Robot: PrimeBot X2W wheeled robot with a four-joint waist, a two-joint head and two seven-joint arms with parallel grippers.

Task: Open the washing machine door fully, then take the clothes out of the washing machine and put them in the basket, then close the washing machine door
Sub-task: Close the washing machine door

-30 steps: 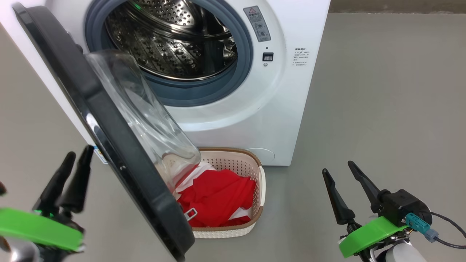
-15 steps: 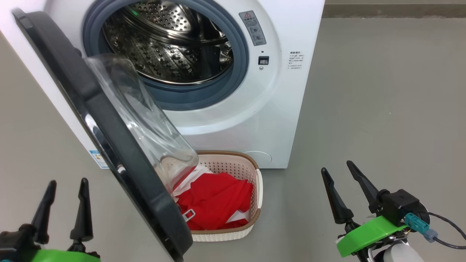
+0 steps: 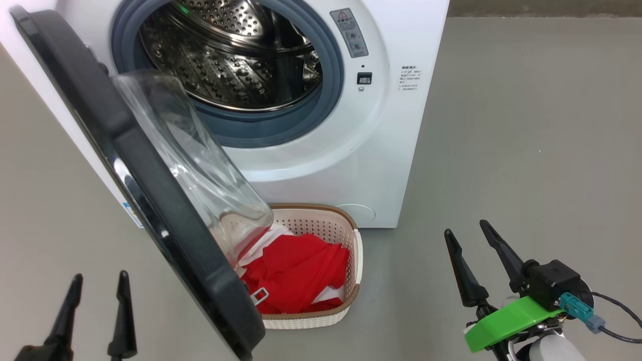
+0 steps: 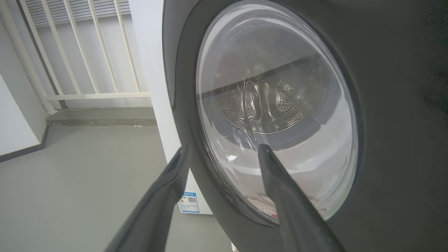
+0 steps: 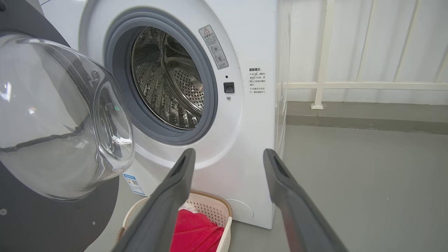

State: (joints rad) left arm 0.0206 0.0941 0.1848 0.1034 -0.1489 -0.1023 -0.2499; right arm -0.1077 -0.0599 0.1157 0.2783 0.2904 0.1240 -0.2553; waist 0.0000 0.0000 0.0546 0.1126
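1. Presently we record the washing machine door (image 3: pixel 150 200) hanging open in front of the washing machine (image 3: pixel 321 165).
2. Red clothes (image 3: pixel 296 271): in the basket (image 3: pixel 311 318) on the floor (image 3: pixel 501 125), below the door.
3. Our left gripper (image 3: pixel 99 275), our right gripper (image 3: pixel 464 226): jaws spread, both apart from door and basket.

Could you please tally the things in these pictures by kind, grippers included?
Washing machine: 1
Washing machine door: 1
Basket: 1
Heap of clothes: 1
Grippers: 2, left gripper and right gripper
Total: 6

Grey label (image 3: pixel 349 33) on washing machine (image 3: pixel 351 165): warning triangle (image 3: pixel 344 14); wording illegible.
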